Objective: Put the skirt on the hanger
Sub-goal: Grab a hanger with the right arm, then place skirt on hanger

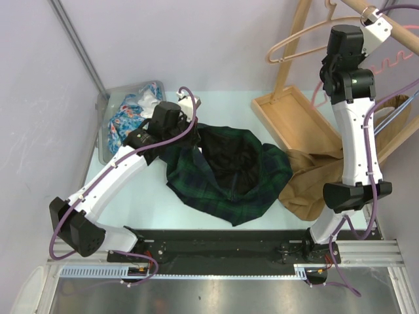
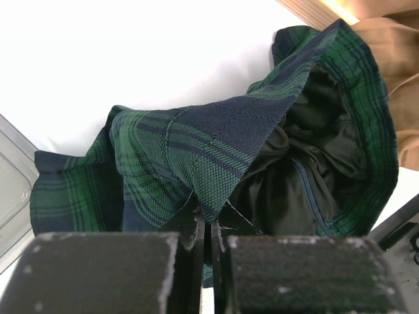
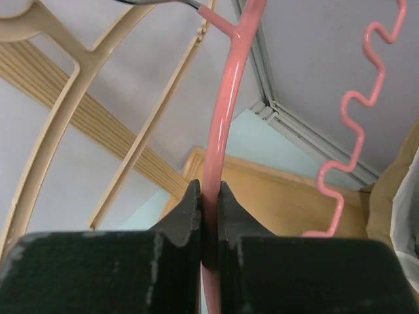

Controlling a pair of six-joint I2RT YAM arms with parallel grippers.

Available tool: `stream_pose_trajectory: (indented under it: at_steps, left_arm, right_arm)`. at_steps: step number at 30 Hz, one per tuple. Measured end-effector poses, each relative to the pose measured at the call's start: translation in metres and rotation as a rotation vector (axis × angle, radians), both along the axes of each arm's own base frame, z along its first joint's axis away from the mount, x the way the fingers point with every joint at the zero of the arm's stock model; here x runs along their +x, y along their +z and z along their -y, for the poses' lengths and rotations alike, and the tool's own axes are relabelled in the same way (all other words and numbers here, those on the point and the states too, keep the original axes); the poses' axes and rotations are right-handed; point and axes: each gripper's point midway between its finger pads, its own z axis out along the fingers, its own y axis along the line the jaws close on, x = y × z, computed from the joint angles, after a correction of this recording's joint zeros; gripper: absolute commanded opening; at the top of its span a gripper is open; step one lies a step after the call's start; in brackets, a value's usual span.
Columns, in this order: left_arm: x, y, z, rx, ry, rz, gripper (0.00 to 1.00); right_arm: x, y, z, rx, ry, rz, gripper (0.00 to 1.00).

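One woven plaid skirt (image 2: 196,150), thin hanger (image 3: 221,131)

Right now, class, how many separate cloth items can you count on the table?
3. A green plaid skirt lies mid-table; a tan garment lies against its right side; blue patterned fabric fills the clear bin at back left. The bin may hide more.

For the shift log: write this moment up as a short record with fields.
left tool: shut on an edge of the plaid skirt
right tool: shut on the wire of the pink hanger, raised at far right
plaid skirt: crumpled on the table, dark lining showing, not on the hanger
tan garment: beside the skirt's right edge
clear bin: far left, holds patterned cloth
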Motion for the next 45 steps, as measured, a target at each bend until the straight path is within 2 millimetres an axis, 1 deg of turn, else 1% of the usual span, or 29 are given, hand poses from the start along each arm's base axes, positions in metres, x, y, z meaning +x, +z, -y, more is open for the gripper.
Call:
stream_pose_trajectory:
  at_steps: [4,11,14,17,20,22,25,28,30,34,40,45]
  left_arm:
    - [0.0,0.001,0.002,-0.006,-0.007,0.0,0.0]
    - [-0.002,-0.001,0.003,-0.013,-0.013,-0.007,0.0]
    - [-0.002,-0.002,0.004,-0.015,-0.014,-0.009,0.0]
    - [-0.002,-0.002,0.004,-0.016,-0.014,-0.009,0.0]
    - [-0.002,-0.002,0.004,-0.017,-0.014,-0.009,0.0]
    - [-0.002,-0.003,0.004,-0.016,-0.013,-0.01,0.0]
    - [-0.002,-0.005,0.003,-0.015,-0.013,-0.011,0.0]
    - [-0.003,-0.006,0.003,-0.014,-0.013,-0.014,0.0]
    - [-0.003,-0.006,0.003,-0.014,-0.013,-0.013,0.0]
    - [-0.002,-0.006,0.003,-0.016,-0.013,-0.01,0.0]
    - [-0.002,-0.008,0.003,-0.013,-0.011,-0.011,0.0]
    - [-0.001,-0.006,0.0,-0.007,0.004,-0.001,0.0]
  right_arm:
    - [-0.01,0.005,0.003,0.003,-0.001,0.006,0.0]
    - [-0.015,0.011,-0.006,0.01,0.035,0.019,0.0]
    - [-0.017,0.018,-0.017,0.0,0.066,0.036,0.0]
    - [-0.027,0.025,-0.038,-0.014,0.13,0.037,0.0]
    - [-0.037,0.027,-0.052,-0.01,0.185,0.04,0.0]
    - [-0.044,0.028,-0.056,-0.006,0.209,0.039,0.0]
    - [-0.055,0.02,-0.059,-0.003,0.246,0.023,0.0]
    - [-0.071,0.006,-0.066,0.008,0.307,-0.006,0.0]
    - [-0.084,-0.004,-0.075,0.025,0.378,-0.024,0.0]
    - [-0.107,-0.015,-0.092,0.055,0.508,-0.046,0.0]
    - [-0.143,-0.025,-0.128,0.102,0.762,-0.067,0.0]
    - [-0.181,-0.031,-0.166,0.144,1.039,-0.097,0.0]
